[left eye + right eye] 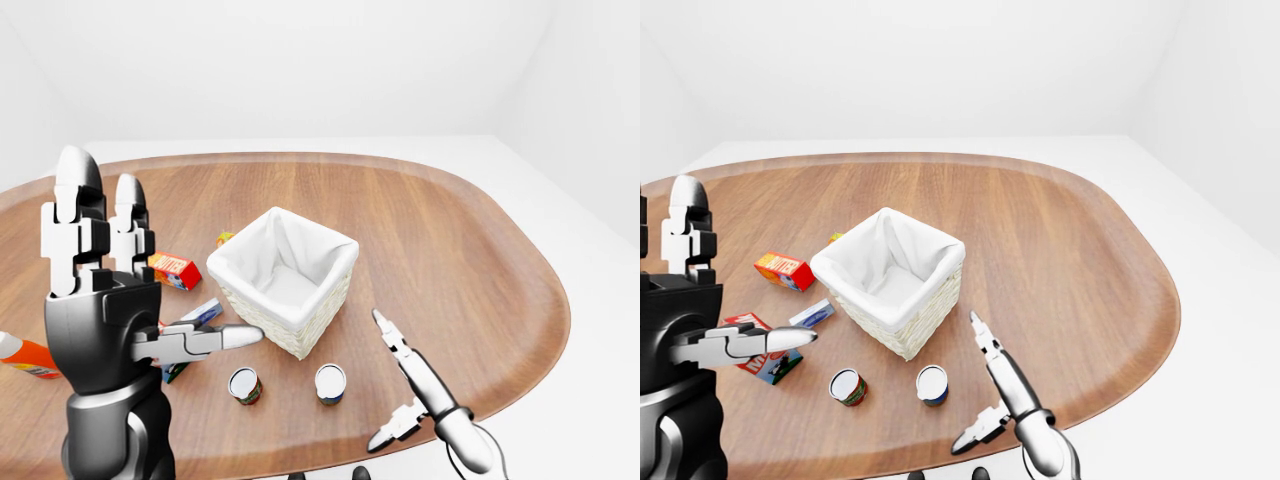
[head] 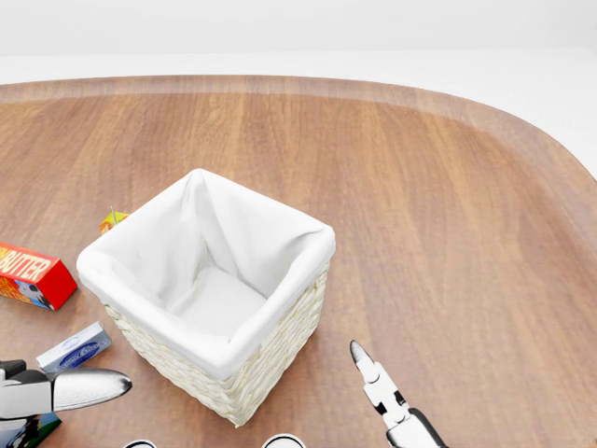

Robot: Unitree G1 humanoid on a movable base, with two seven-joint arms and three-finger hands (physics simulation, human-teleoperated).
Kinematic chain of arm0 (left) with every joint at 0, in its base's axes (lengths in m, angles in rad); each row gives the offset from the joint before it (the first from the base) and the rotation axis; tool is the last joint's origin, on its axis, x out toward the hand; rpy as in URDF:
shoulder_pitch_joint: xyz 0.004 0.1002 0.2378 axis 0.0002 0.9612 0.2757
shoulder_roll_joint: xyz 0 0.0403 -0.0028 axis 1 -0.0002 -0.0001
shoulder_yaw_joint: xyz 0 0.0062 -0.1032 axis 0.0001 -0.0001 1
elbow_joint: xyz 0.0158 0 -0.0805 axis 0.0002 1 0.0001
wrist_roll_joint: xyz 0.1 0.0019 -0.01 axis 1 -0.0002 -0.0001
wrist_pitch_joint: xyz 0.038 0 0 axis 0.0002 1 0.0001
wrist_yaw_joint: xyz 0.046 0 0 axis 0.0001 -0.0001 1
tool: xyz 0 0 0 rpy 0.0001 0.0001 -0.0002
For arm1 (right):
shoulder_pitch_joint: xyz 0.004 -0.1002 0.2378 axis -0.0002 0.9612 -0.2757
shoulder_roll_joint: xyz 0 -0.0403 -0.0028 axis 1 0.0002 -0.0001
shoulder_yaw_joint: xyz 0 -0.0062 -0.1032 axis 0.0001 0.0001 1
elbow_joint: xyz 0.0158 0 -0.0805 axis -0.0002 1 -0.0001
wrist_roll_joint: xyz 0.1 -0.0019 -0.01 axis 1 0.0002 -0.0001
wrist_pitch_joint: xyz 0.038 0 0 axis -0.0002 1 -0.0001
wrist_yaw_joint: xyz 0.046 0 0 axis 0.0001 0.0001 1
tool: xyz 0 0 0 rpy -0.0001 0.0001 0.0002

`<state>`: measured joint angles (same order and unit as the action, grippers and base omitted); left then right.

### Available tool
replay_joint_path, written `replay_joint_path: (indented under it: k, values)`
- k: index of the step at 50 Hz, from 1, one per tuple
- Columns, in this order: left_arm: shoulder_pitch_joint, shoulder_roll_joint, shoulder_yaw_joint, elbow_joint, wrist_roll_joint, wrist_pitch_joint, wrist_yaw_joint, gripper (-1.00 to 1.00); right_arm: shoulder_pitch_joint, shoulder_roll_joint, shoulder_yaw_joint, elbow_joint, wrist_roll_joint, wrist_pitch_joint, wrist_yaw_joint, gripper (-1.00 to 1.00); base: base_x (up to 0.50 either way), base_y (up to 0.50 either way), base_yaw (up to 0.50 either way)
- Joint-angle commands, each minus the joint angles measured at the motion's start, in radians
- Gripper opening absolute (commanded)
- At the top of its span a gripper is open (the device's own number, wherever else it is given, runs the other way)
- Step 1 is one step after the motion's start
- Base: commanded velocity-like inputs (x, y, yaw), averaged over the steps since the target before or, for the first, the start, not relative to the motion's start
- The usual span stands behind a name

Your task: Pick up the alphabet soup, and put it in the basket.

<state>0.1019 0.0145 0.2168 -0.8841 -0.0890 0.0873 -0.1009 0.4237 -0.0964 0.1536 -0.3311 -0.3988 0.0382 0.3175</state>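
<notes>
Right hand sits at the lower right of the left-eye view, fingers spread wide and holding nothing, one long finger aimed up toward the basket. Left hand is raised at the left edge, also fully open and empty, thumb sticking out to the right. Two cans stand just below the basket on the wooden table: the alphabet soup, nearest the right hand, and another can to its left. Can't read either label, so which is which is a guess. An orange butter box lies left of the basket.
</notes>
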Motion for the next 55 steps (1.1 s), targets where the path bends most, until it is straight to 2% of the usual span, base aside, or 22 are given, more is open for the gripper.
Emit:
replay_joint_path:
  k: [1,7,34,55]
  values:
    - [0.004,-0.002,-0.007,0.005,0.008,0.0,0.0,1.0,-0.03,-0.01,0.033,0.051,-0.052,0.031,-0.019,1.0,0.0,0.0,0.0]
    - [0.002,-0.002,-0.006,0.008,0.007,0.0,0.0,1.0,-0.065,-0.004,0.041,0.069,-0.078,0.049,-0.032,1.0,0.0,0.0,0.0]
    - [0.0,0.0,-0.003,0.015,0.004,0.0,0.0,1.0,-0.156,0.018,0.114,0.148,-0.2,0.049,-0.092,1.0,0.0,0.0,0.0]
    - [0.001,-0.001,-0.01,0.021,0.009,0.0,-0.001,1.0,-0.175,0.019,0.143,0.198,-0.258,0.049,-0.085,1.0,0.0,0.0,0.0]
